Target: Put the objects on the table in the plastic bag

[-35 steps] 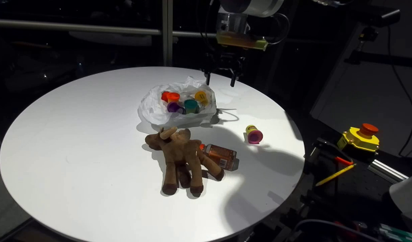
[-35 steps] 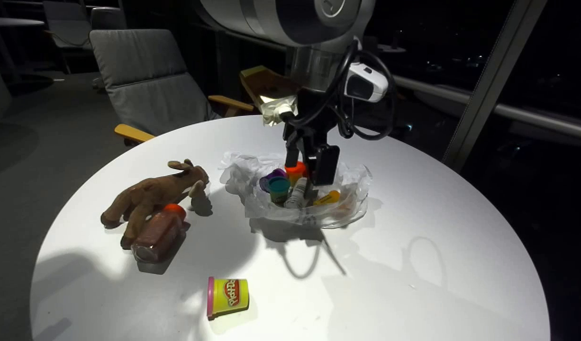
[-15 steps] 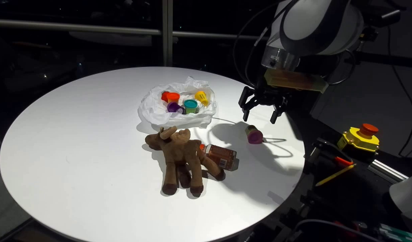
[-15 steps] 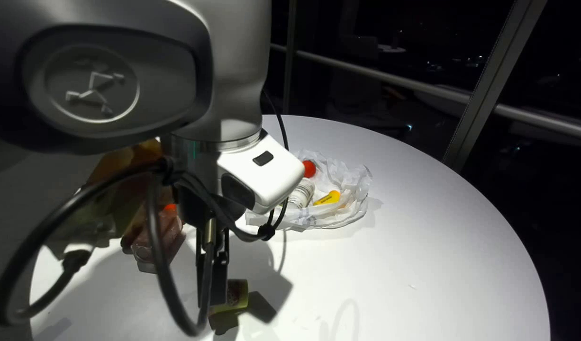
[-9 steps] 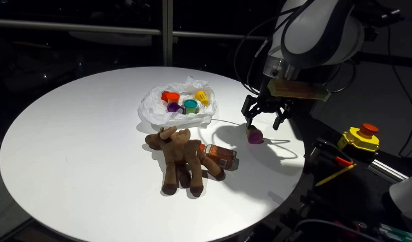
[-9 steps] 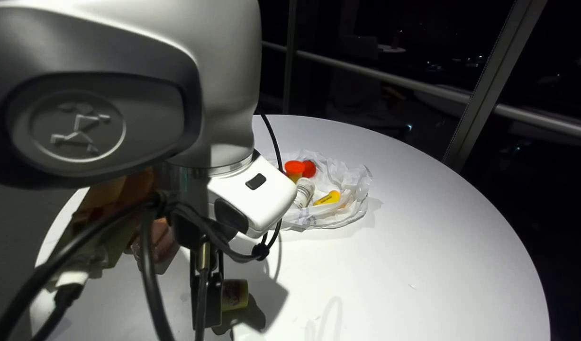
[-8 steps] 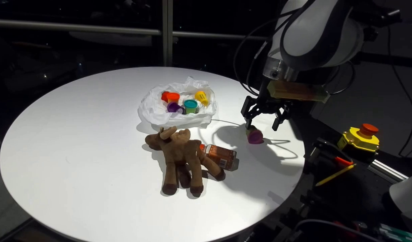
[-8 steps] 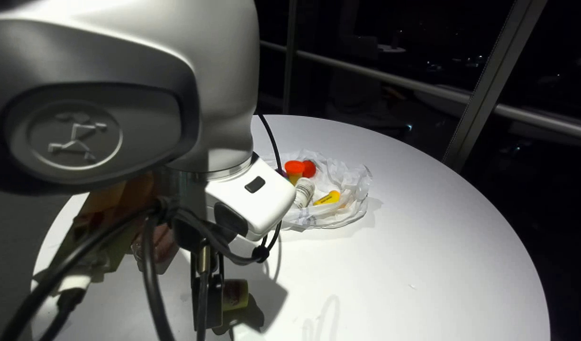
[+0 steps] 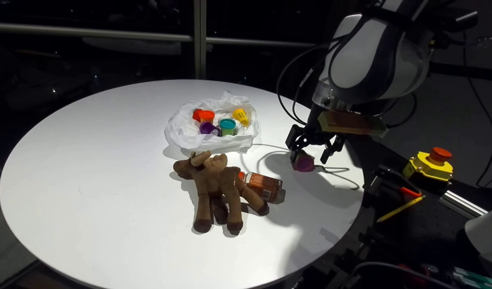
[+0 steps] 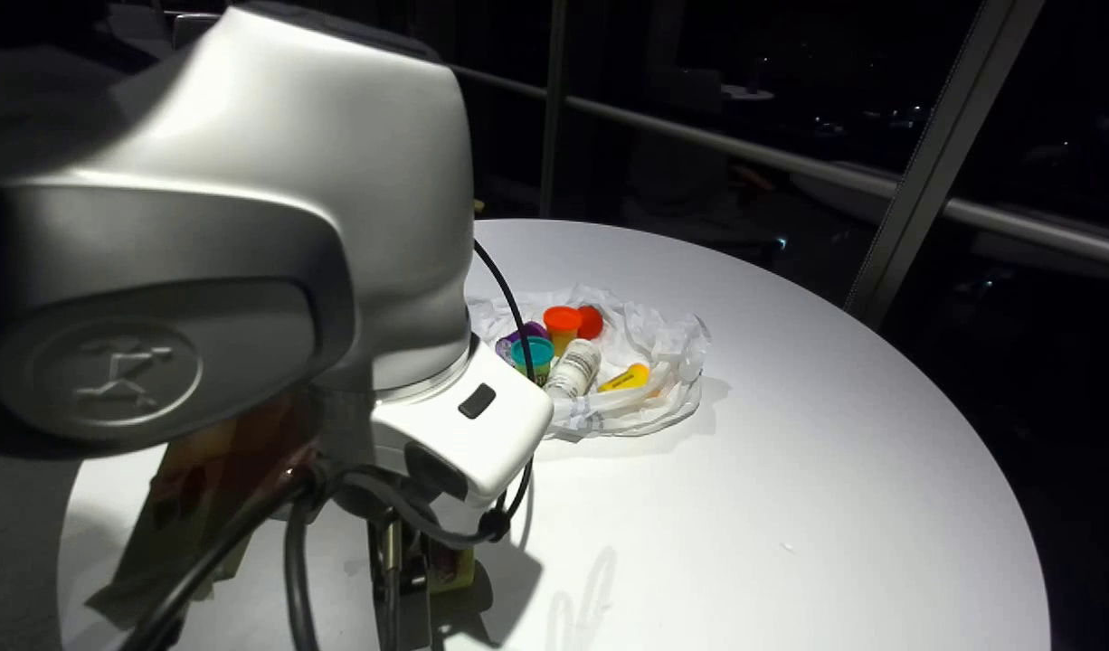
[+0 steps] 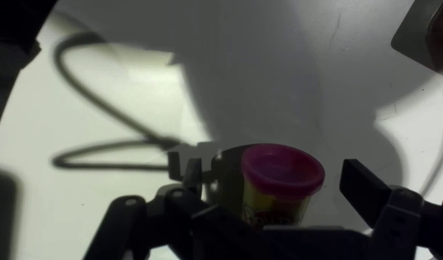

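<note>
Brown and fuzzy, a plush animal is on the big white table. An orange bottle lies partly behind one of its legs. The bottle's label has rows of tiny white print, too small to read, and a barcode. A yellow tub with a pink lid lies on its side on the table. Letters show on its label in the wrist view, but they are dark and partly hidden, so I can't read them. The gripper is down low at this tub. Its fingers are spread wide, and in the wrist view the tub shows between them with a gap on each side. The crinkly plastic bag sits open behind the plush animal in an exterior view. In the bag are a red piece, an orange-topped tub, a purple tub, a teal-topped tub and a small yellow tub with dark marks like writing, too little to read. A white bottle-like thing is in there too, with lines of blurry print. On the robot arm, a raised sign made of bent lines sits inside a ring.
</note>
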